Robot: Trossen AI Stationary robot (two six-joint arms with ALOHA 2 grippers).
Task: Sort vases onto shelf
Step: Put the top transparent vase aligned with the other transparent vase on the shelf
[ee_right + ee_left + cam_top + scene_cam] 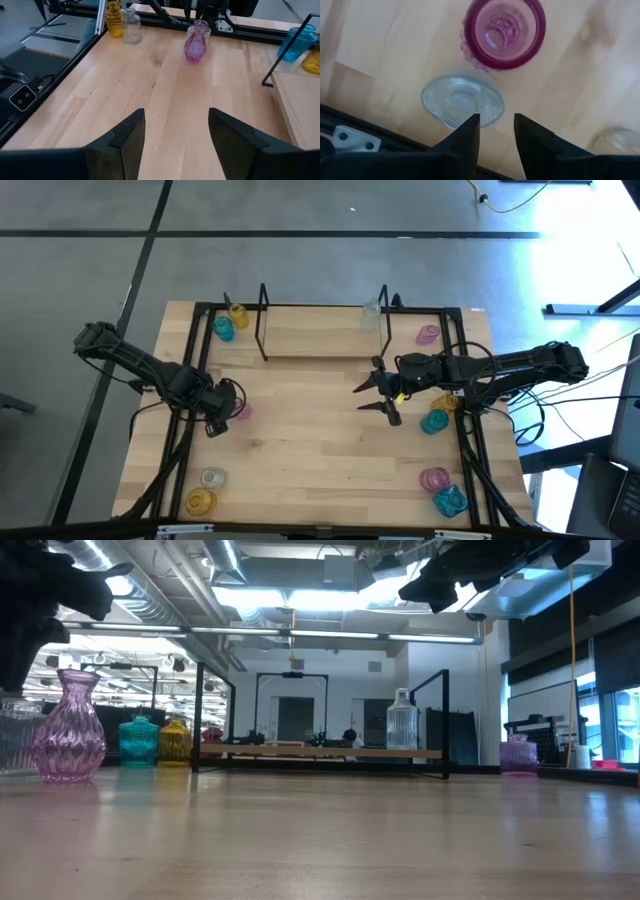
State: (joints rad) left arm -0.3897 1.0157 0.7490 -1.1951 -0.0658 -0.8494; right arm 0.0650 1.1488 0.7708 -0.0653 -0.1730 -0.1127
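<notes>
Here we hover our left gripper (224, 418), fingers parted and empty, directly over the upright pink vase (241, 411) beside the table's left rail; our right gripper (375, 395), half open, waits mid-table

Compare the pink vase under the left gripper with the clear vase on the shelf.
The pink vase stands on the bare tabletop by the left gripper; the clear vase stands on the shelf at its right end. The pink vase is tinted and bulges below a narrow neck; the clear vase is colourless and straighter-sided. Both are upright ribbed glass, and neither is gripped.
</notes>
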